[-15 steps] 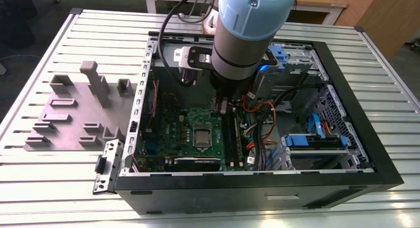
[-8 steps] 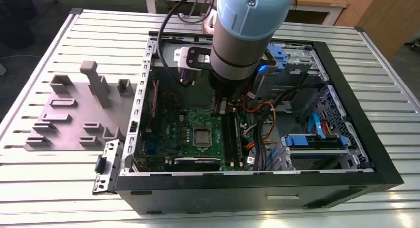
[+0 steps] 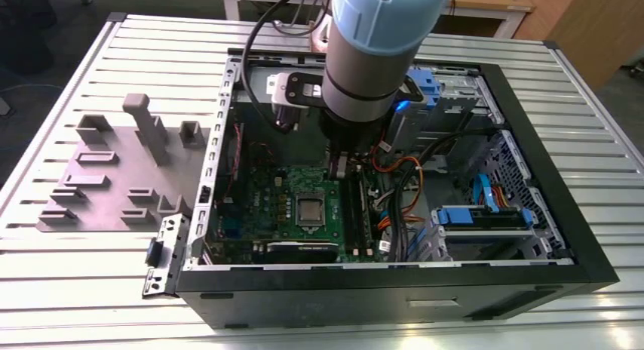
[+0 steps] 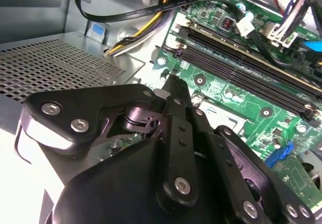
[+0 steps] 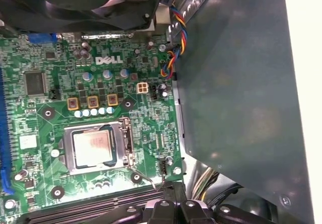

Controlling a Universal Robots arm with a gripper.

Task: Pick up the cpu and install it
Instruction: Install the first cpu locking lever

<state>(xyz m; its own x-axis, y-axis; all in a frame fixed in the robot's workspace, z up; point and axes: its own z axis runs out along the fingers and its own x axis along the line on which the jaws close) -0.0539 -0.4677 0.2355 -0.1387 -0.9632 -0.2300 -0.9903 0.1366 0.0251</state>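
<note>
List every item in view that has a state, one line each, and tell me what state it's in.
cpu: seated in its socket on the green motherboard, metal top showing.
computer case: lying on its side, panel off, inside exposed.
gripper: inside the case above the motherboard, holding nothing, fingers together.
grey moulded plate: on the table beside the case, slots empty.

cpu [image 3: 310,209] sits in the green circuit board [image 3: 292,207] under the arm [image 3: 367,71]
</note>
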